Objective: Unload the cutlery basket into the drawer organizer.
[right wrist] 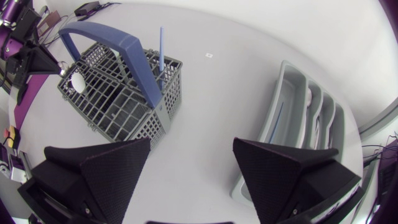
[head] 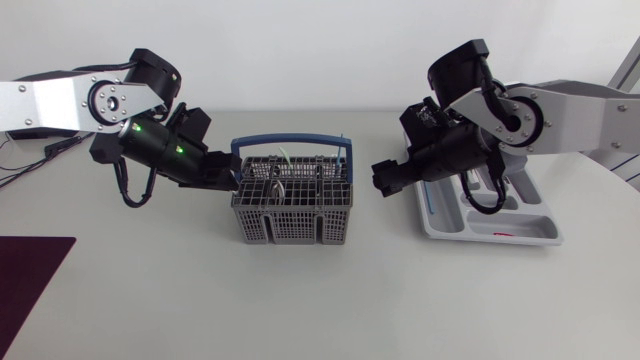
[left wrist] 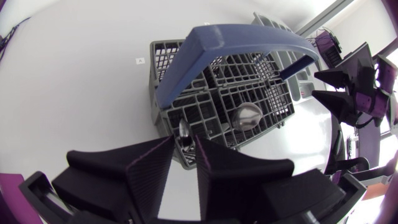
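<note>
- cutlery basket (head: 293, 205) is being seen mid-table, blue handle upright; a spoon (left wrist: 249, 116) is lying inside it.
- left gripper (left wrist: 185, 143) is being held partly open above a silver utensil (left wrist: 185, 129) at the basket's corner compartment.
- right gripper (head: 385, 178) is being held spread wide and empty, between basket and drawer organizer (head: 520, 226).

- The right arm (head: 570, 110) hid much of the drawer organizer (head: 530, 232).
- The spoons (left wrist: 249, 115) had their handles hidden inside the cutlery basket (left wrist: 163, 62).
- Whether the left gripper (left wrist: 185, 140) held anything was unclear.
</note>
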You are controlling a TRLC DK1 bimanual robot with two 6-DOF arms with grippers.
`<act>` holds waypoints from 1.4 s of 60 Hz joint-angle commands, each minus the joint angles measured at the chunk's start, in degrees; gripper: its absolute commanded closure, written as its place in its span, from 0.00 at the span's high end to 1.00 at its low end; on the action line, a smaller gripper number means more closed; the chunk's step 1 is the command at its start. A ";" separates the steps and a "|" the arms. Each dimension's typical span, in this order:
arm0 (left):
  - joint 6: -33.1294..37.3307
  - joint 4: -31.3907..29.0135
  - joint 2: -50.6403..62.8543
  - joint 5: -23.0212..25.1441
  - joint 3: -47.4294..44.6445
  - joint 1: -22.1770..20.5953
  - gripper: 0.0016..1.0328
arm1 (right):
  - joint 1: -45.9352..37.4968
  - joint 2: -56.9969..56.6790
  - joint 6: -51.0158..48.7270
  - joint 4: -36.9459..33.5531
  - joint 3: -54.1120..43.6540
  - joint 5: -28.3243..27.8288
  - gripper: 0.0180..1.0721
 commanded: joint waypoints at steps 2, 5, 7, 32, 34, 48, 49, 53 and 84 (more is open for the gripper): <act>-1.37 -0.48 0.89 -0.06 2.00 -0.36 0.32 | 0.75 -1.23 1.20 0.43 -1.68 0.42 0.91; -1.63 -0.40 0.89 -0.06 2.00 -0.45 0.32 | 0.92 -1.31 1.20 0.52 -1.86 0.51 0.91; -1.72 -0.40 0.89 -0.15 2.00 -0.54 0.31 | 1.01 -1.31 1.20 0.52 -1.94 0.59 0.91; -2.51 0.83 0.98 -1.65 1.73 -1.77 0.22 | 1.27 -2.72 1.03 1.31 -4.05 0.68 0.91; -2.51 1.01 0.80 -1.82 1.56 -1.77 0.21 | 1.27 -2.90 1.03 1.31 -4.14 0.68 0.91; -2.25 1.80 -2.98 -2.00 0.15 -1.86 0.20 | 1.71 -3.16 0.94 1.22 -4.32 0.68 0.91; -2.16 1.89 -4.03 -2.00 -0.02 -1.86 0.20 | 1.80 -3.16 0.94 1.31 -4.32 0.68 0.91; -2.16 1.80 -6.14 -2.00 -0.29 -1.77 0.20 | 2.15 -3.25 0.94 1.31 -4.32 0.77 0.91; -2.07 -4.26 -19.68 -2.79 1.30 -2.74 0.20 | 2.85 -7.12 -0.11 1.22 -5.90 0.77 0.91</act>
